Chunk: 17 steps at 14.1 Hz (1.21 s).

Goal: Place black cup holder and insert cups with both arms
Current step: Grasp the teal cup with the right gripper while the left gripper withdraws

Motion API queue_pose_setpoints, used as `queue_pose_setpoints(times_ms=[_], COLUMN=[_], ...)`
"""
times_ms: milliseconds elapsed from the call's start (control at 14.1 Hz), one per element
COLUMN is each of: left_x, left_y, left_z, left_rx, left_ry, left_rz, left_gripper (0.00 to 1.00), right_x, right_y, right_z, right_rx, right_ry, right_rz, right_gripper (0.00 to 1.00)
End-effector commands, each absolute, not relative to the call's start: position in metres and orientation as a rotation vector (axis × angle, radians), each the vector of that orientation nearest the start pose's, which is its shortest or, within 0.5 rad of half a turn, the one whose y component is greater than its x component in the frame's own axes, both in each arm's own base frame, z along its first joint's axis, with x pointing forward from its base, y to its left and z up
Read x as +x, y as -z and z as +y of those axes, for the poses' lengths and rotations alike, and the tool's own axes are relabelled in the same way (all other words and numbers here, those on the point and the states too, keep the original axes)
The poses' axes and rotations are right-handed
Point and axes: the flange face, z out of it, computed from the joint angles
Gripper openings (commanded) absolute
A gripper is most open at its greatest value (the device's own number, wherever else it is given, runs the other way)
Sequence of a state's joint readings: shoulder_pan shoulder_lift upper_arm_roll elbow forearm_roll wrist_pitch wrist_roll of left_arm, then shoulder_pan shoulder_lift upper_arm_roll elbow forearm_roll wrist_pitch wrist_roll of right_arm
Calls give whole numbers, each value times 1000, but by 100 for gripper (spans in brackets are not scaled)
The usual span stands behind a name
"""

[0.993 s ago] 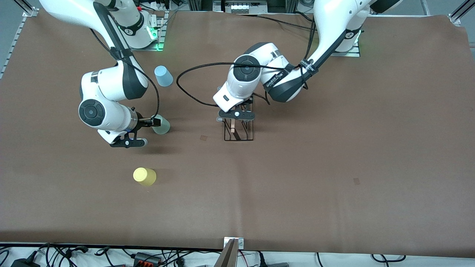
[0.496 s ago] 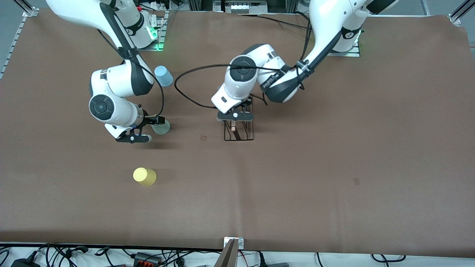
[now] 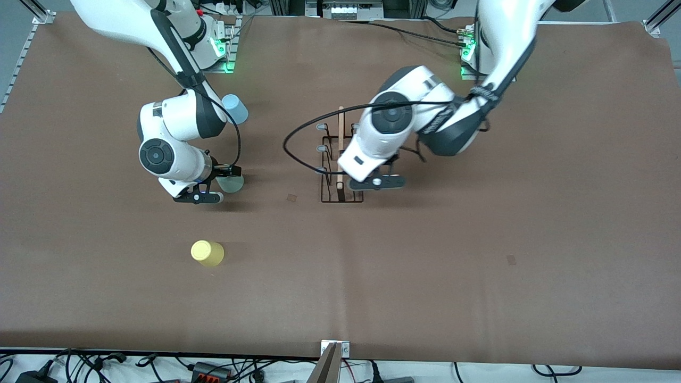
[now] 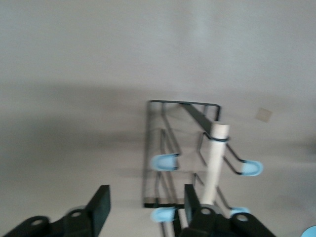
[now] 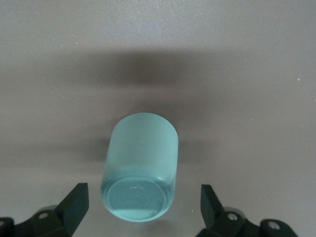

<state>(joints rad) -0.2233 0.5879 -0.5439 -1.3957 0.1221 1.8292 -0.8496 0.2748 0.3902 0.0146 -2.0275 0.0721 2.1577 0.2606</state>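
Observation:
The black cup holder [image 3: 340, 175] stands on the brown table near the middle, its wooden rod [image 3: 340, 143] upright and free. In the left wrist view the holder [image 4: 157, 148] shows with blue-tipped pegs. My left gripper [image 3: 375, 183] [image 4: 145, 207] is open and empty, just beside the holder toward the left arm's end. My right gripper [image 3: 215, 185] [image 5: 143, 205] is open, one finger on each side of the upside-down mint green cup [image 3: 233, 184] [image 5: 140, 173], not touching it. The light blue cup [image 3: 235, 109] is partly hidden by the right arm. The yellow cup [image 3: 207, 253] stands nearer the front camera.
Small brown patches mark the table [image 3: 479, 239] near the holder [image 3: 292, 197] and toward the left arm's end [image 3: 511, 259]. The left arm's black cable [image 3: 298, 154] loops over the table beside the holder.
My left gripper has let go of the holder's rod and moved off toward the left arm's end. My right gripper has come down around the mint green cup.

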Motion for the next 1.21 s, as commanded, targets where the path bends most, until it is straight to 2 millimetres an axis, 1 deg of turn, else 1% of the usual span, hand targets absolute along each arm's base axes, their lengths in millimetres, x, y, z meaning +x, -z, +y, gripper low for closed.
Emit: queue_pose_setpoints(times_ms=[0,71,142,213,284,425,638,709,780,851,922,993,1063,1134], left_x=[571,579,588,598,606,615,623,626,622,609,600,596,589,581], left_y=[-433,-445,-453,-459,-465,-475,-486,-493,-506,-516,-524,-535,-542,-555], left_z=[-365,-338,-313,-289,-262,-223,-174,-147,-132,-125,-107,-86,-66,-51], left_rx=[-3164,-3162,-3163,-3168,-3165,-3157,-3153,-3154,-3134,-3097,-3069,-3054,-3051,-3051], left_ry=[-281,-278,-266,-256,-258,-264,-278,-267,-238,-215,-194,-169,-158,-120], left_rz=[-146,-19,75,80,43,0,36,4,-33,-54,-63,-67,-95,-143], left_gripper=[92,100,100,100,100,100,100,100,100,100,100,100,100,100], right_x=[541,541,541,542,542,543,547,547,548,552,557,560,566,573], right_y=[-229,-226,-222,-220,-218,-215,-207,-207,-209,-213,-219,-225,-235,-249], right_z=[171,170,170,172,175,178,177,177,177,175,175,176,178,182], right_rx=[-3117,-3118,-3119,-3120,-3122,-3124,-3123,-3123,-3123,-3121,-3120,-3119,-3117,-3114], right_ry=[-419,-423,-433,-433,-429,-410,-407,-407,-405,-400,-396,-403,-406,-414], right_rz=[41,44,47,49,64,85,91,91,95,101,100,93,75,51], right_gripper=[100,100,100,100,100,100,100,97,80,63,49,41,37,33])
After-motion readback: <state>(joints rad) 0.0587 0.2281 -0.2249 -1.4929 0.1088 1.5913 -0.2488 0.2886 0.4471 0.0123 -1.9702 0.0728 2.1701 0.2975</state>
